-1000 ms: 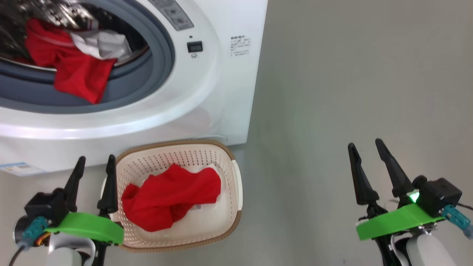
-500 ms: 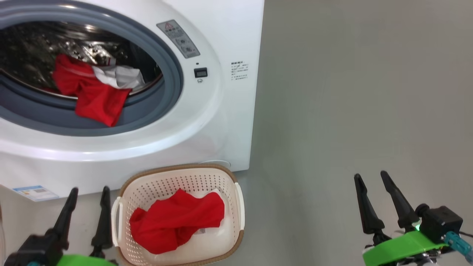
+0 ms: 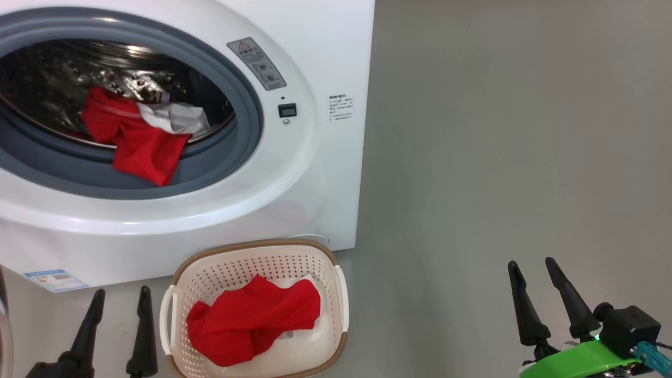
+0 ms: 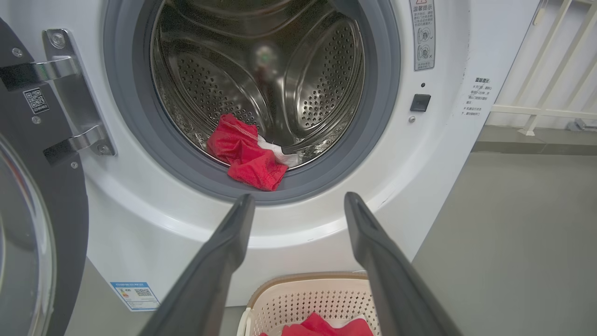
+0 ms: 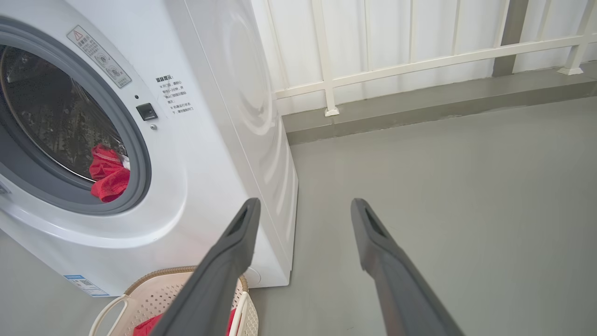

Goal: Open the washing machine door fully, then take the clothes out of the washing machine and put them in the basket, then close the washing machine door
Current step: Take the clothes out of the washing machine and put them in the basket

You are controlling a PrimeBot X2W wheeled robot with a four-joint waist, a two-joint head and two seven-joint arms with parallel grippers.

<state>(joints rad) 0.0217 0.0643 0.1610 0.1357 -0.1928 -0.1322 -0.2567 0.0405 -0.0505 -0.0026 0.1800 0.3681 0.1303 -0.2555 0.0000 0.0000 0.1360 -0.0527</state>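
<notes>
The white washing machine (image 3: 294,199) stands with its door (image 4: 28,196) swung open to the left; black rim and glass show in the left wrist view. Red clothes with a white piece (image 3: 139,139) hang over the grey gasket at the drum's front (image 4: 245,154) (image 5: 109,175). Below, the cream basket (image 3: 336,294) holds another red garment (image 3: 252,320). My left gripper (image 3: 119,299) is open, left of the basket, empty (image 4: 298,205). My right gripper (image 3: 530,270) is open over bare floor at the right, empty (image 5: 303,210).
Grey floor (image 3: 499,157) spreads to the right of the machine. A white railing and wall (image 5: 419,60) run behind it. A small blue label (image 3: 55,279) sits at the machine's lower left corner.
The head view has tilted up, so machine and basket sit lower in the picture. Both grippers have sunk toward the bottom edge, still open. The clothes have not moved.
</notes>
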